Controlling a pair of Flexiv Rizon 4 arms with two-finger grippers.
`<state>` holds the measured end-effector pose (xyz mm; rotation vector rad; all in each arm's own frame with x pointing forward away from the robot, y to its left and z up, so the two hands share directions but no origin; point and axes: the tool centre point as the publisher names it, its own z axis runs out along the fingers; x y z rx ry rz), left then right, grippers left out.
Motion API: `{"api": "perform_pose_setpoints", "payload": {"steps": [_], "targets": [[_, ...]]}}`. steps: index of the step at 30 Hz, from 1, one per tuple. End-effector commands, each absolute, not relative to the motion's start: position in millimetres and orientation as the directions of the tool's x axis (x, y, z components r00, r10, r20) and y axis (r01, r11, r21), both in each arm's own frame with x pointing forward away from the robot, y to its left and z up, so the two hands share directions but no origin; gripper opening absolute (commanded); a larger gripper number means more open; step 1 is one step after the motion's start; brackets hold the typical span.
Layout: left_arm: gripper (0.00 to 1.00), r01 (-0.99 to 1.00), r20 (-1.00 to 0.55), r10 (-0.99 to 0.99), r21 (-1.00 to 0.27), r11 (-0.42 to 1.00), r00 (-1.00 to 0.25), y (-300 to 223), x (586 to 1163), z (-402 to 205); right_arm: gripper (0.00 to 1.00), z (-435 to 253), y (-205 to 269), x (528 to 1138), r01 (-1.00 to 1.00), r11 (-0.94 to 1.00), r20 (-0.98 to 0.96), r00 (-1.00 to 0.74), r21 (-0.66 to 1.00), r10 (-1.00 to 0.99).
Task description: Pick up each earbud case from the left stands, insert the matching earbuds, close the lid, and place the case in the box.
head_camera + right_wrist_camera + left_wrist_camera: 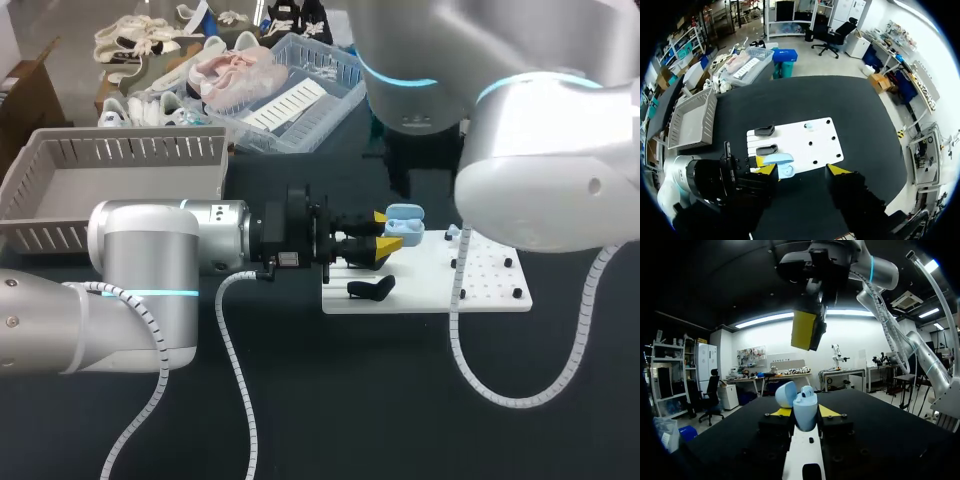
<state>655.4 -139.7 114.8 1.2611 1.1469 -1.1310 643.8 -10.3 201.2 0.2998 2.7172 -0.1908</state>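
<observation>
Between the yellow tips of the left gripper (383,230), clamped from both sides, sits the one pale blue case (405,225), upright with its lid swung open, over the left part of the white board (490,285). An earbud tip seems to show in the case's mouth in the left wrist view. Two black stands (764,131) (766,149) lie at the board's left edge, the nearer just beside the case. One loose earbud (808,126) rests near the board's far edge; the board's right part shows only small holes and a few black knobs. The right gripper (803,170) hangs above the board's near edge, fingers spread wide and holding nothing. Dark table (380,400) surrounds the board on its near and right sides. One grey slatted box (60,150) stands well apart to the left, open-topped, behind the left arm.
</observation>
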Motion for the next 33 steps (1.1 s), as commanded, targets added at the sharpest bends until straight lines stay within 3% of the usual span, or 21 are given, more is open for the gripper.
{"api": "perform_pose_setpoints", "payload": {"steps": [1,12,18,33], "targets": [[0.00,0.995,-0.995,0.012,0.097,0.001,0.097,-140,656,114,0.83,204,-41,633,0.248,0.969,-0.463,-0.858,0.002,0.221],[0.00,0.995,-0.995,0.012,0.097,0.001,0.097,-140,656,114,0.78,201,-75,642,0.316,0.937,-0.484,-0.804,0.146,0.347],[0.00,0.995,-0.995,0.012,0.097,0.001,0.097,-140,656,114,0.84,189,-85,653,0.334,0.920,-0.467,-0.793,0.203,0.391],[0.00,0.995,-0.995,0.012,0.097,0.001,0.097,-140,656,114,0.80,144,-107,688,0.373,0.889,-0.384,-0.805,0.267,0.453]]}}
